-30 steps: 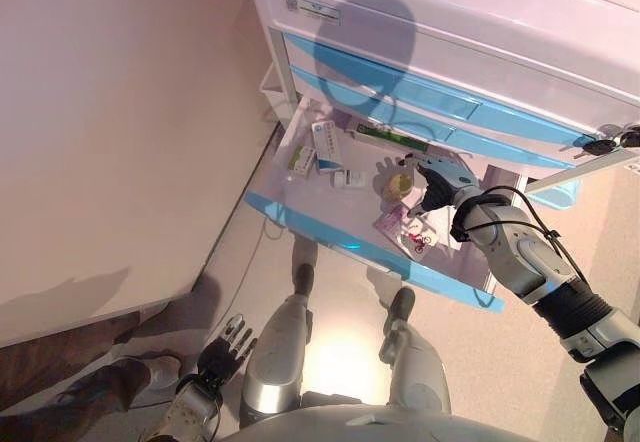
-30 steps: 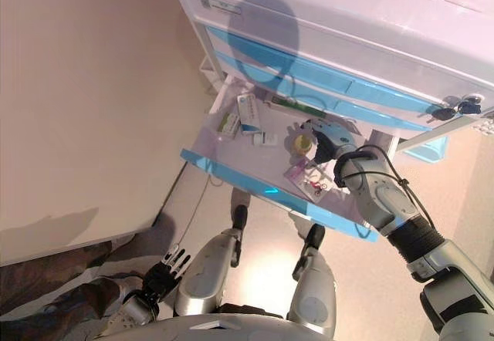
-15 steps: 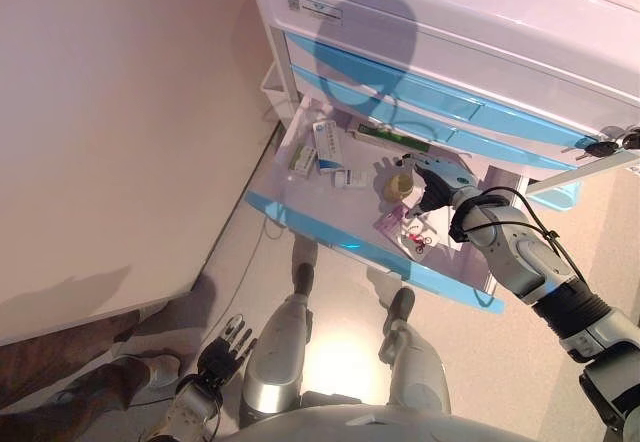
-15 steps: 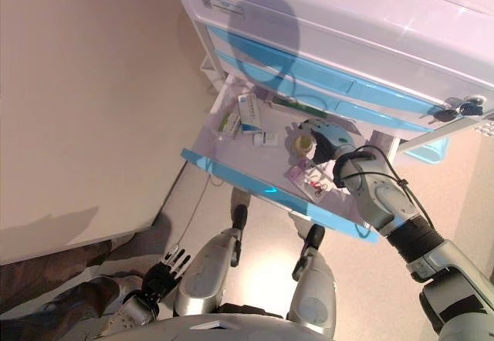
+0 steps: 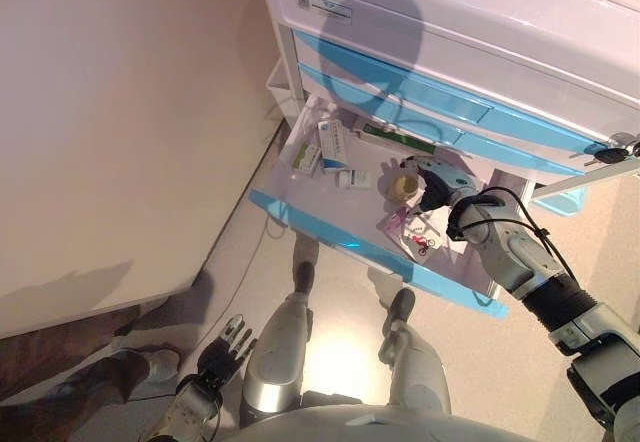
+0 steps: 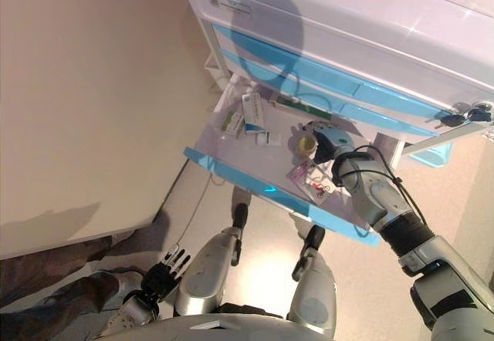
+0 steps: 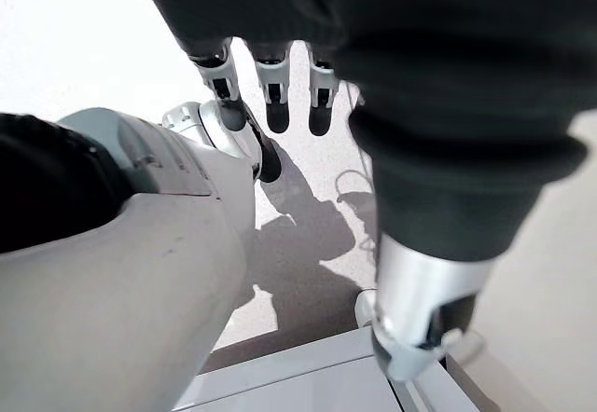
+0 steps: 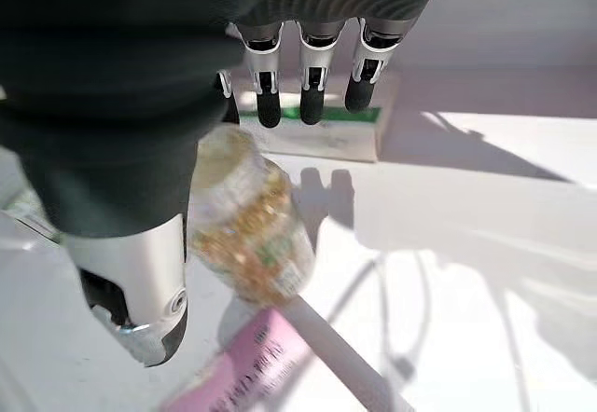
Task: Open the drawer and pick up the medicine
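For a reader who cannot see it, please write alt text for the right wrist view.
The robot's right hand reaches with straight fingers over a clear bottle of yellowish pills that stands on the white floor of the open drawer. A white box with a green stripe lies beyond the fingertips, and a pink packet lies nearer the wrist.

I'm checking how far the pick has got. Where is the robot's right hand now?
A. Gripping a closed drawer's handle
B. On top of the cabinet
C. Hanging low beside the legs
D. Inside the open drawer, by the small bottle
D: the right hand reaches into the open drawer, fingers straight beside the small bottle, not closed round it.
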